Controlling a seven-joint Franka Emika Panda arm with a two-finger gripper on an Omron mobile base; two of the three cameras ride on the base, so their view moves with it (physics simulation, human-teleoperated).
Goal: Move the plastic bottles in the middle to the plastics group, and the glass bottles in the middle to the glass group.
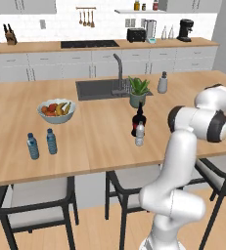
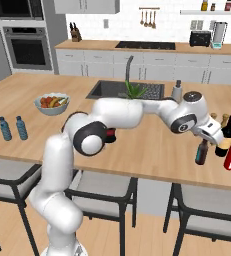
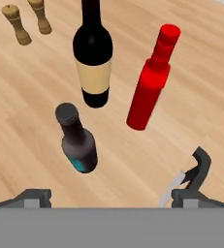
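Observation:
My gripper [image 3: 117,180] is open and holds nothing; it hangs just above and apart from the slim dark bottle [image 3: 77,145] with the teal label, which stands upright on the counter. That bottle [image 2: 202,152] is beside the tall wine bottle [image 3: 93,58] with the cream label. In the middle of the counter stand the squat dark red-labelled bottle [image 1: 138,122] and, in front of it, the small clear-whitish plastic bottle [image 1: 140,134]. Two blue-tinted bottles [image 1: 33,146] [image 1: 51,141] stand at the left near the front edge.
A red bottle [image 3: 152,82] stands to the right of the wine bottle, and two wooden mills [image 3: 16,24] lie behind it. A fruit bowl [image 1: 56,110], a sink [image 1: 97,89], a potted plant [image 1: 138,92] and a soap dispenser [image 1: 162,83] sit further back. Stools [image 1: 33,195] line the front edge.

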